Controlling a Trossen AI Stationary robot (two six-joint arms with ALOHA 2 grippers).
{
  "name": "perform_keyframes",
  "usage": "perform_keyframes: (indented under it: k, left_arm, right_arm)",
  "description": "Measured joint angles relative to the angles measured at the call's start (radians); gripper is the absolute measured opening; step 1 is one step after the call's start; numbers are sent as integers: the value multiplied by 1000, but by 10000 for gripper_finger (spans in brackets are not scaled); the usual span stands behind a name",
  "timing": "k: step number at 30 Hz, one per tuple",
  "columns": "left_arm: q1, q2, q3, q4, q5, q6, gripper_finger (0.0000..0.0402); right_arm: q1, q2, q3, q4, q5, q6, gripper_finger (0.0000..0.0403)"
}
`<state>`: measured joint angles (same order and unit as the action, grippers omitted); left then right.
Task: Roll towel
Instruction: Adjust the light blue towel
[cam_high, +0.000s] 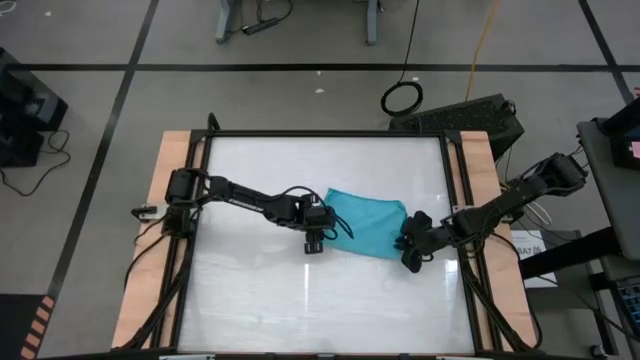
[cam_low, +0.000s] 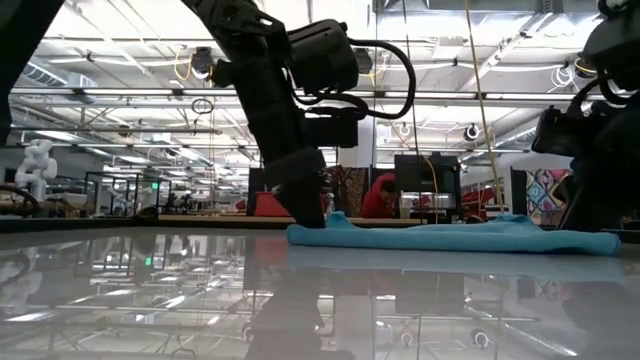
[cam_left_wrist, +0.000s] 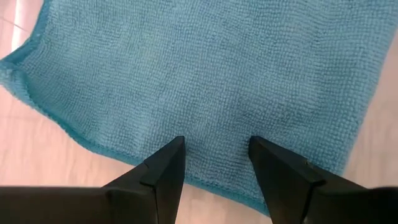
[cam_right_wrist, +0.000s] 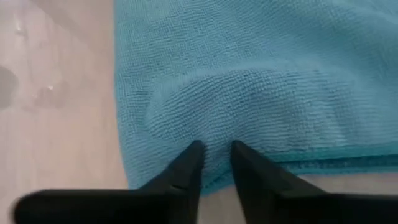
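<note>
glossy white table (cam_high: 300, 300) is taking up most of the high view, framed in black. teal towel (cam_high: 366, 222) is lying flat and unrolled near the middle of it, between the two arms. left gripper (cam_high: 316, 240) is pressing down at the towel's left edge, fingers (cam_left_wrist: 166, 168) spread apart over the cloth. right gripper (cam_high: 410, 248) is sitting at the towel's right edge, fingers (cam_right_wrist: 186, 168) closing but not yet pinching a small raised fold of towel.
</note>
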<state>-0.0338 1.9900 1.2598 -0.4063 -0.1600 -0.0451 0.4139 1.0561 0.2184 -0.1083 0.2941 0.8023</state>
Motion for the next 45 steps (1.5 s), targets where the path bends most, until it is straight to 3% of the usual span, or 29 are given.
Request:
perform_keyframes:
  k: [3,5,13,23,28,35,39,45]
  left_arm:
    - [0,0,0,-6,0,2,191]
    - [0,-1,0,-23,0,2,191]
    - [-1,-4,2,-95,-10,1,191]
    - [-2,-4,1,-95,-44,1,191]
    - [-1,-5,0,-85,-52,2,191]
    - [1,-14,-2,-121,-63,22,191]
    - [0,-37,-4,-181,-87,28,191]
    - [0,-112,-3,-183,-113,40,191]
  right_arm:
    - [1,4,30,-6,-5,-57,24]
    - [1,3,59,-8,-11,-96,8]
    - [20,-8,229,-279,-4,-163,4]
    - [127,36,278,-213,-82,-203,2]
    - [167,144,278,-111,-108,-210,24]
    - [197,224,278,35,-141,-258,99]
    - [197,194,278,-31,-74,-217,127]
    - [196,126,278,-172,109,-158,128]
